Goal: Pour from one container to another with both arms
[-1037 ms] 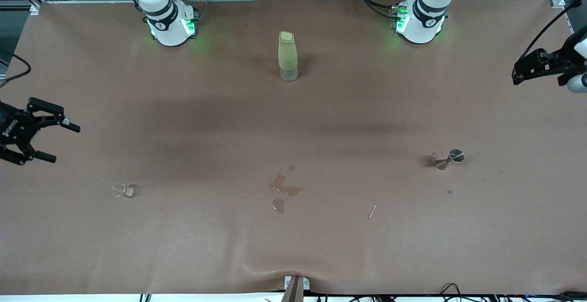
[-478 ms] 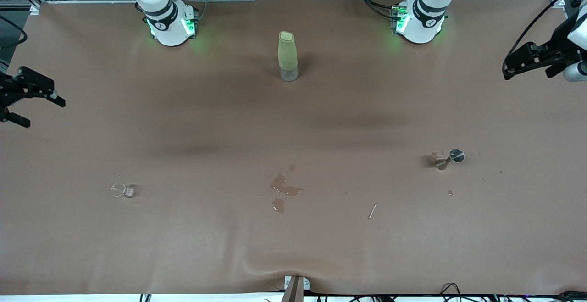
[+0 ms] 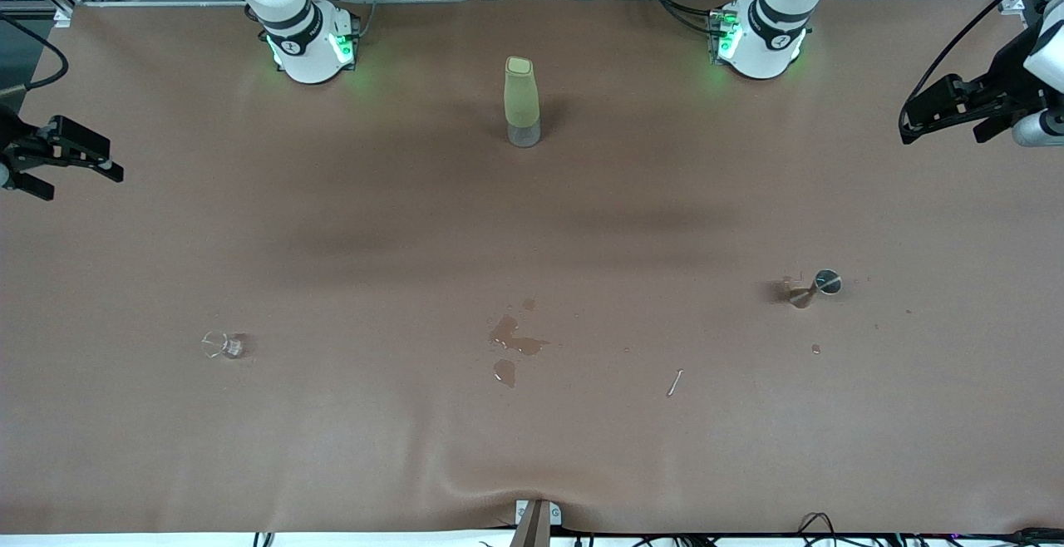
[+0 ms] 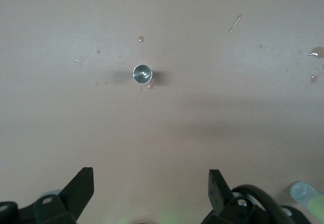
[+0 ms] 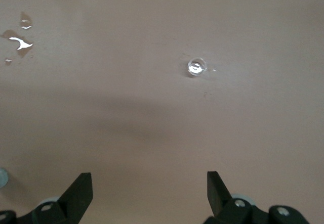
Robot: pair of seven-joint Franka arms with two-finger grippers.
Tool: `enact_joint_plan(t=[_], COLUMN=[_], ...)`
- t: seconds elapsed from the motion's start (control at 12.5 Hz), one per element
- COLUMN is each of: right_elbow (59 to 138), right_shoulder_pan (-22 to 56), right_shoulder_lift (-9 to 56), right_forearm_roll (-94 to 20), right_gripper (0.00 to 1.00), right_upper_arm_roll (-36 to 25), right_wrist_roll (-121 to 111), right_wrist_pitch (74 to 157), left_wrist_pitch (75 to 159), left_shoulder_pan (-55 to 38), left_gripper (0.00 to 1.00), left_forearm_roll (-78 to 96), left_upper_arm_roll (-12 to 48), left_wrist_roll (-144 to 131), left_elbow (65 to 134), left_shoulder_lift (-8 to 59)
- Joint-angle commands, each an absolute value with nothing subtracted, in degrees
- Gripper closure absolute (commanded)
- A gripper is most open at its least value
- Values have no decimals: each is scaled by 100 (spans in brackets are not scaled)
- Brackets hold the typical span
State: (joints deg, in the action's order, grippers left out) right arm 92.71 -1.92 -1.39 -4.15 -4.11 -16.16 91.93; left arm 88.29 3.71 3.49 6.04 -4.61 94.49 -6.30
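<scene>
Two vessels stand apart: beaker point(image 3: 221, 345), jigger point(image 3: 815, 287); left hand point(image 3: 943, 111), right hand point(image 3: 71, 165) released.

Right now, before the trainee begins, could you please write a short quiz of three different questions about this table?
1. True or false: the left gripper holds the metal jigger.
2. Which is nearest the front camera? A) the green bottle B) the glass beaker C) the metal jigger
3. Fill in: the spilled liquid lies toward the middle of the table, between the glass beaker and the ____.

Key: 1 false, it is open and empty above the left arm's end of the table; the right gripper is open too. 2 B. 3 metal jigger.
</scene>
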Motion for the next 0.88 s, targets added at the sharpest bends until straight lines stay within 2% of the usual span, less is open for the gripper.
enact_joint_plan(t=[0.0, 0.16, 0.8], right_elbow=[9422, 9404, 9352], right_shoulder_pan=[-210, -255, -193], right_shoulder_lift=[-483, -527, -536], right_forearm_roll=[-97, -97, -79], right_gripper=[0, 0, 0], right_upper_arm_roll=[-360, -369, -360], right_wrist_roll=[-1074, -661, -176], right_wrist_pitch=[8940, 8729, 8736], left_wrist_pitch=[8886, 8886, 8886], left_shoulder_pan=[281, 281, 246], left_gripper=[0, 0, 0], left_forearm_roll=[413, 404, 361], left_upper_arm_roll=[527, 527, 422], left_wrist_roll=[-439, -439, -307], left_elbow=[9633, 9659, 9572], left_shoulder_lift=[-782, -791, -765])
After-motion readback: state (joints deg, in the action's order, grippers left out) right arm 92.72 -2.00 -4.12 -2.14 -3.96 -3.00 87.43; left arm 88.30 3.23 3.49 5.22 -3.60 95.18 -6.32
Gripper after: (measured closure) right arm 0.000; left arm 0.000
